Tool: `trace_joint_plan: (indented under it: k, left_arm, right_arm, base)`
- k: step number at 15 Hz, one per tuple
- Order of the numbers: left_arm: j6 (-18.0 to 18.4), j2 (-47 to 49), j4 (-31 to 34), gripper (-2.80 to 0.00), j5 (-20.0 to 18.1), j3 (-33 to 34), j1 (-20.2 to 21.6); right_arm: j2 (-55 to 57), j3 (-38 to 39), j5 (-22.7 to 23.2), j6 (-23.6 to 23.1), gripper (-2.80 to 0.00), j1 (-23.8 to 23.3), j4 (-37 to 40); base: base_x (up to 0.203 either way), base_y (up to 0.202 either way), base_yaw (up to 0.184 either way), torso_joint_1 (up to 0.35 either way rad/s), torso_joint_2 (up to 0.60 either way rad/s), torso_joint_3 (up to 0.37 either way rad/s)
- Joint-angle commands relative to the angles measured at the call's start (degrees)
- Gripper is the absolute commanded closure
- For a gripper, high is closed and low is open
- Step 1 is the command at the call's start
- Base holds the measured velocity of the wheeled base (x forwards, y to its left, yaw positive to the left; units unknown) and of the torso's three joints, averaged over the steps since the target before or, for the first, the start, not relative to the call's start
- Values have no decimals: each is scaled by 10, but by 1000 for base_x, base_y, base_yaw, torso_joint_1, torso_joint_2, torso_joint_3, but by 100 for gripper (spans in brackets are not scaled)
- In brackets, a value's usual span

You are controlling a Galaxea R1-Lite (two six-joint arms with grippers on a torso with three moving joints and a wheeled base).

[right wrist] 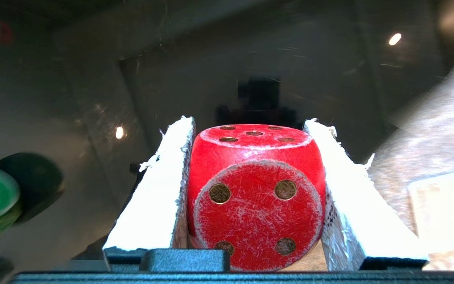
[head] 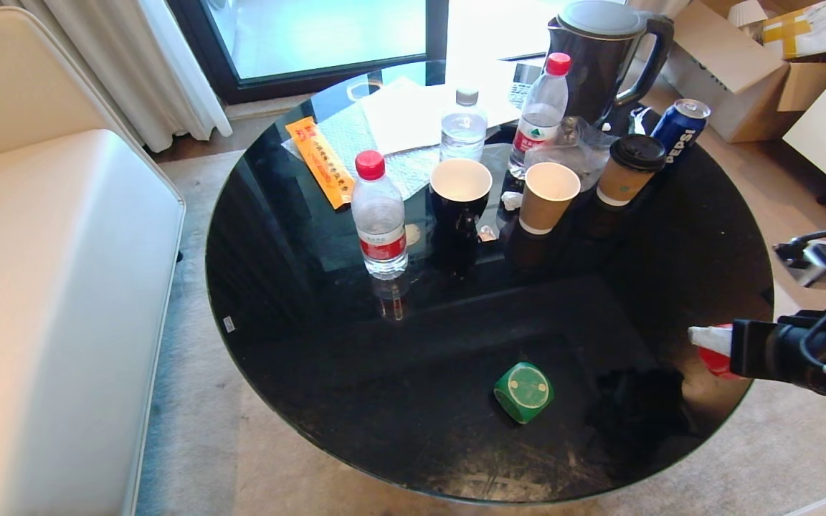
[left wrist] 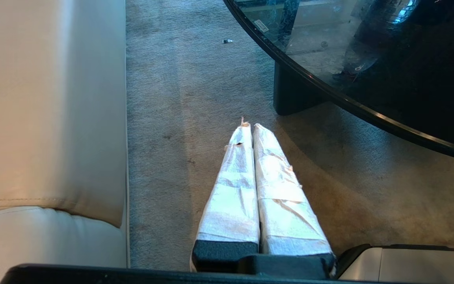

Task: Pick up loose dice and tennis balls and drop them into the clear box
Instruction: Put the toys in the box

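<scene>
My right claw is clamped on the red die, one white padded finger pressed against each side. The die is a cube with rounded corners, its glossy red paint scuffed with fine pale scratches and a worn ring around each face; the dots are dull brass-coloured discs, four on the face toward my wrist. The pads are wrapped in frayed white tape. From the head view, this claw sits at the right edge of the round table, with only a sliver of red showing past the fingers.

The table top is black glass, smooth, reflective and smudged near the front. The green die rests on it toward the front, well apart from my right claw, one large ringed face turned up.

Farther back stand two open paper cups, a lidded coffee cup, three clear plastic water bottles, a blue soda can and a dark kettle. What the cups hold I cannot tell.

My left claw hangs over grey carpet between the cream sofa and the table, its taped fingers pressed together and holding nothing.
</scene>
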Motion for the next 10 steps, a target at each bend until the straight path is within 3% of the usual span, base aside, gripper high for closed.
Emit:
trace_joint_plan:
  k: [1,7,10]
  left_arm:
    - [0,1,0,0,0,0,0]
    - [0,1,0,0,0,0,0]
    - [-1,1,0,0,0,0,0]
  right_arm:
    - [-156,16,-3,2,0,-12,38]
    - [-500,59,-7,4,0,-74,253]
    - [-605,113,1,4,0,-107,299]
  base:
    - [0,0,0,0,0,0]
    - [0,0,0,0,0,0]
    - [0,0,0,0,0,0]
